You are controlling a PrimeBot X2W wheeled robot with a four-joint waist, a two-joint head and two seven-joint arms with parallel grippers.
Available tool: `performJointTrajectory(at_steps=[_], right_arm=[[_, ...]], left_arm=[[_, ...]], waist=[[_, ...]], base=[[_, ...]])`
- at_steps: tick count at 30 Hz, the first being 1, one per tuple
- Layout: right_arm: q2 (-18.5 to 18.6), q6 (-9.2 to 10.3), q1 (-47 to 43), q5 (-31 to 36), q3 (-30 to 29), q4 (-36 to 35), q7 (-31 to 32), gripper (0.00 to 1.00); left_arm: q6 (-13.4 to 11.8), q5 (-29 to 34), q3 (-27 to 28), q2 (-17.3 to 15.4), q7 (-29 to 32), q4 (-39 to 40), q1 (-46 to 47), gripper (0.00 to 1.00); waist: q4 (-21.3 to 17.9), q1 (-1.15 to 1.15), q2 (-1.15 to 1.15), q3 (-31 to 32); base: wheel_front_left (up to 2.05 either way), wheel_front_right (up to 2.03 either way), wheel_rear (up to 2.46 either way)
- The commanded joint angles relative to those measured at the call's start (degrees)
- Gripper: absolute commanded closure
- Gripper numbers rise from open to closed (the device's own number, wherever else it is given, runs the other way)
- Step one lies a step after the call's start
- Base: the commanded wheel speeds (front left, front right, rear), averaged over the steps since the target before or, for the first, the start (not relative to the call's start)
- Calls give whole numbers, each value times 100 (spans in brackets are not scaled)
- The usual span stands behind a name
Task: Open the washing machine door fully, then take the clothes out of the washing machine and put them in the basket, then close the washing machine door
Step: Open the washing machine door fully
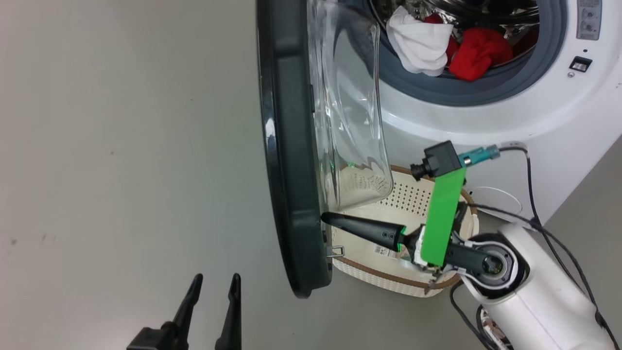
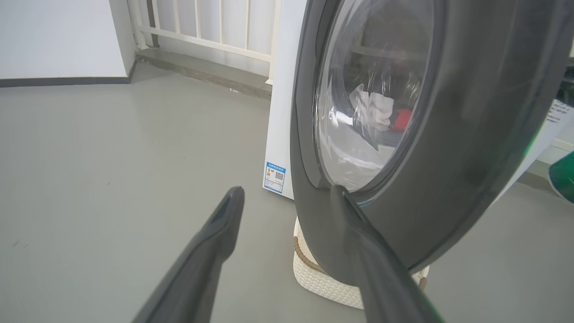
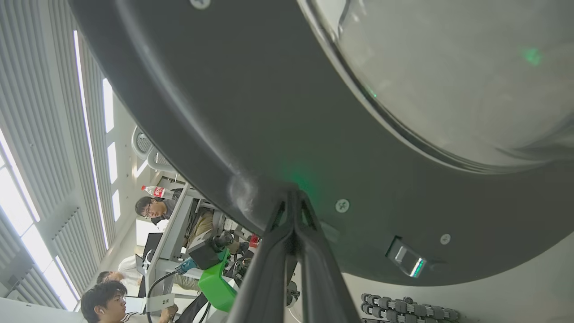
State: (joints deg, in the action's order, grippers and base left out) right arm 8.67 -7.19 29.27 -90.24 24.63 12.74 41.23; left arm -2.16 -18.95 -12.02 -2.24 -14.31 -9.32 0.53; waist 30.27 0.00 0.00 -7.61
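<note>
Glossy black, the door (image 1: 291, 146) stands edge-on at the centre of the head view, its clear bulging glass (image 1: 350, 121) turned towards the white washer (image 1: 486, 126) at 2 o'clock. The right gripper (image 1: 324, 218) reaches in from 4 o'clock on a bent pale forearm (image 1: 534, 301). Its long dark fingers are pinched together on nothing, tips against the door's inner rim. The left gripper (image 1: 217, 278) rises at 7 o'clock, spread and empty, over the grey floor (image 1: 121, 146). Soft red and white clothes (image 1: 478, 51) lie in the steel drum at 1 o'clock. The perforated cream basket (image 1: 388, 278) sits under the glass at 5 o'clock.

From the left wrist, tapered fingers (image 2: 210, 251) fork wide at 6 o'clock. The door (image 2: 471, 134) looms at 2 o'clock, with clothes (image 2: 376, 110) dim through its glass and the basket (image 2: 314, 278) beneath.

From the right wrist, the right gripper (image 3: 293, 195) is closed, tips on the door's (image 3: 269, 112) smooth dark rim.
</note>
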Motion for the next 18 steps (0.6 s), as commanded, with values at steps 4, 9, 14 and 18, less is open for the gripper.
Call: performJointTrajectory(at_steps=[4, 9, 14, 18], right_arm=[[9, -30, -356, 174, -16, -100, -324, 27], [151, -30, -703, 219, -57, -29, -589, 0], [342, -30, -1124, 290, -117, 69, -987, 0], [483, -30, -1483, 358, -150, 143, -1374, 0]], left_arm=[[33, 81, 217, -64, -69, 73, -26, 0], [83, 121, 264, -64, -69, 14, -29, 0], [123, 146, 376, -64, -69, -12, -42, 0], [142, 150, 452, -64, -69, -28, -56, 0]], waist=[[-56, 0, 0, 124], [-112, 0, 0, 195], [-245, 0, 0, 216], [-340, 0, 0, 236]], base=[[0, 0, 0], [0, 0, 0], [0, 0, 0], [0, 0, 0]])
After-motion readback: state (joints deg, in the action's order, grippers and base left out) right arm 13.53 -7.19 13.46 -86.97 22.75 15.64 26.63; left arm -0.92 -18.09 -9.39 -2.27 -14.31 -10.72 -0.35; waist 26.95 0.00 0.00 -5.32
